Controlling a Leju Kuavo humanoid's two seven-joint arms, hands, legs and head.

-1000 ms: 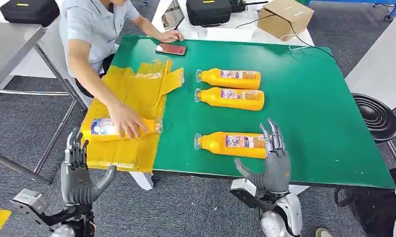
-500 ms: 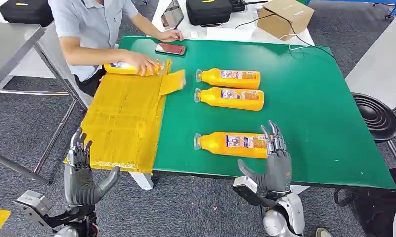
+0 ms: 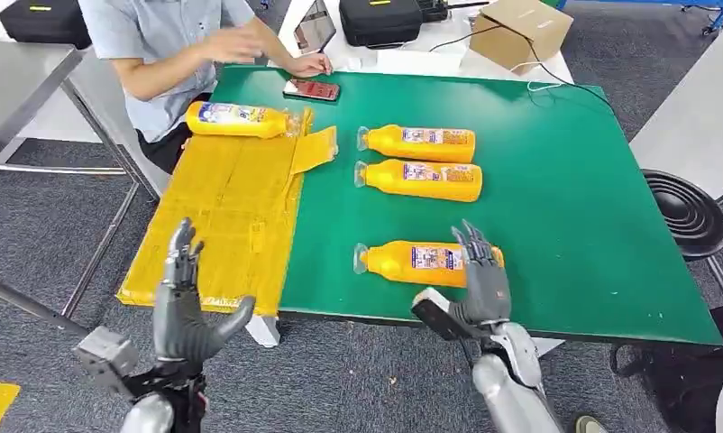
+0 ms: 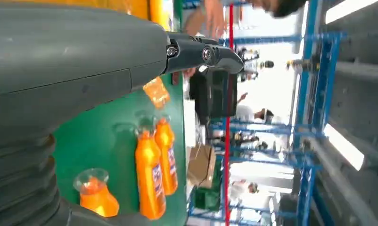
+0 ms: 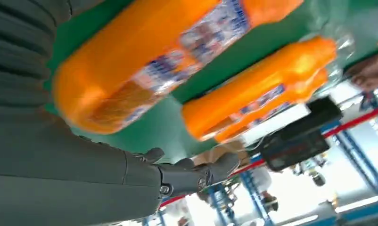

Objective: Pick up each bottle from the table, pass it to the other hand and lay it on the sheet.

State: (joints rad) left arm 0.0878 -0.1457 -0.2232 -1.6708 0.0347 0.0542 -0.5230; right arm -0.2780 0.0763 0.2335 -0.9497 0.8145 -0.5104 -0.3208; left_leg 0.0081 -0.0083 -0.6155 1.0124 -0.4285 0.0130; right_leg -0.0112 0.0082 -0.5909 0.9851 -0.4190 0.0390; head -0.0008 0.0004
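Both arms are silver, ending in boxy grey wrist blocks. The left hand [image 3: 185, 311] and right hand [image 3: 480, 287] have smooth dark grey palms, thick grey thumbs and darker segmented fingers with metallic links. In the wrist views, a grey ribbed cover sits behind each palm, and small screws mark the finger joints.

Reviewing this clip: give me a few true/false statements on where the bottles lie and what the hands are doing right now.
1. Three orange bottles lie on the green table. True: the nearest bottle, a middle bottle and a far bottle.
2. The left hand holds a bottle. False: it is empty, fingers apart.
3. One bottle on the yellow sheet lies at the far end of the yellow sheet. True.
4. The right hand is beside the far bottle. False: it is at the nearest bottle's base end.
5. All bottles stand upright. False: all lie on their sides.
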